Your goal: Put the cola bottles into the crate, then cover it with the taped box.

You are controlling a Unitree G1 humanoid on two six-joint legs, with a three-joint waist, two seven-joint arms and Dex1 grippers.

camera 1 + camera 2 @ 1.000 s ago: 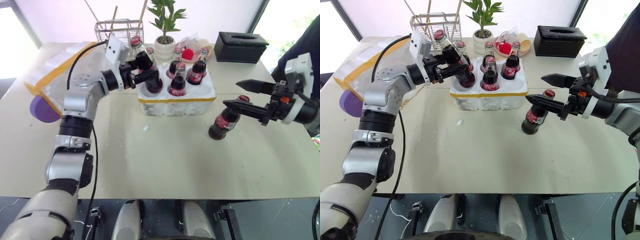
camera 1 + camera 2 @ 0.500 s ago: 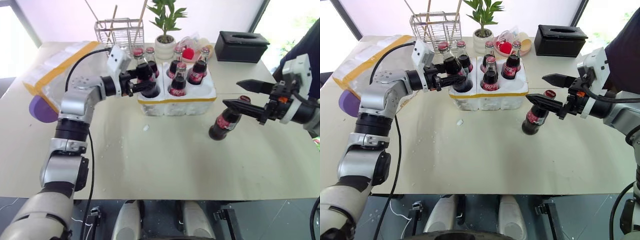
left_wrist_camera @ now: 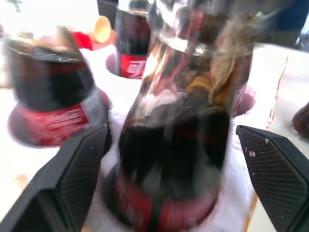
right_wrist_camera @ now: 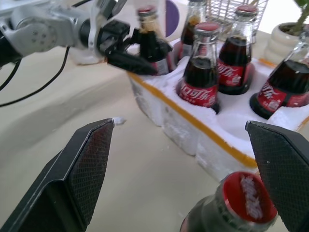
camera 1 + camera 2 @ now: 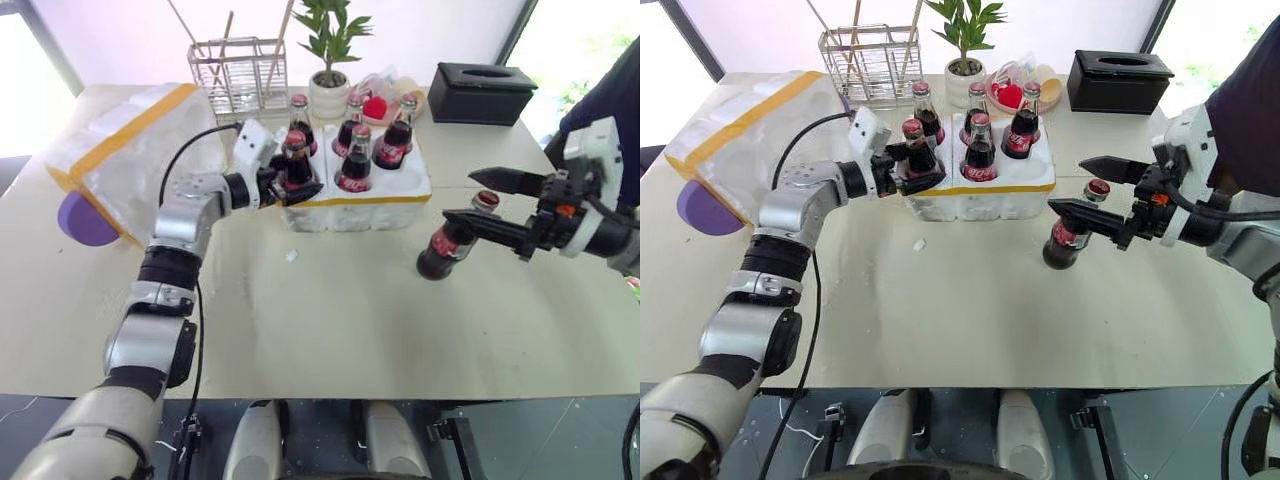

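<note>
Five red-capped glass cola bottles [image 5: 357,160] upright in wells of low white styrofoam crate [image 5: 354,196], far centre. Left gripper [image 5: 290,180] spread wide around near-left bottle [image 5: 915,150]. Sixth bottle [image 5: 452,238] upright on table [image 5: 330,310], right of crate, between spread fingers of right gripper [image 5: 487,202]. Yellow-taped white styrofoam box [image 5: 125,150] far left.

Bottle labels: white "Coca-Cola" script on red, on the cola bottles [image 4: 199,92] in the crate [image 4: 227,126].
Loose bottle [image 4: 241,203] cap: white script, unreadable.
</note>
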